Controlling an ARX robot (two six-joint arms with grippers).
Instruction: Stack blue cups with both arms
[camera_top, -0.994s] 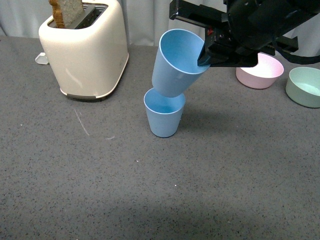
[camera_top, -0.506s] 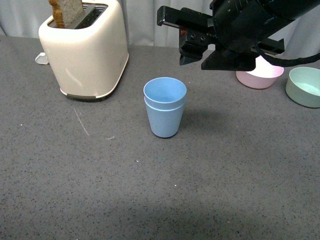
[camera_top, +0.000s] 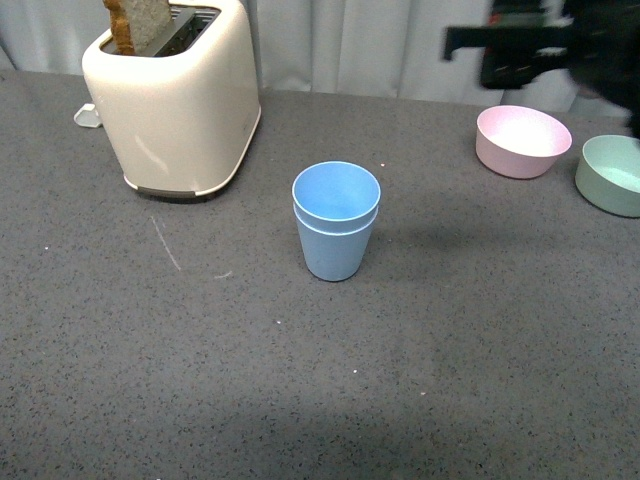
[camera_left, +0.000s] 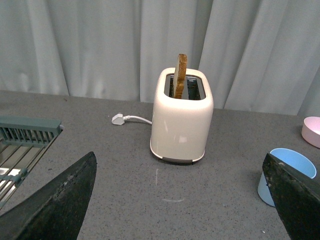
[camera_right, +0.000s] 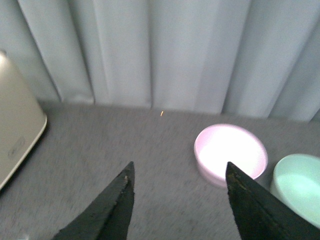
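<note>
Two nested blue cups stand well apart from the right tool — spread, empty.

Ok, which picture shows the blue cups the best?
The front view: the blue cups show whole there, one nested inside the other. The left wrist view catches only their rim and left side, the rest hidden behind a black finger. The right wrist view shows none of them.
</note>
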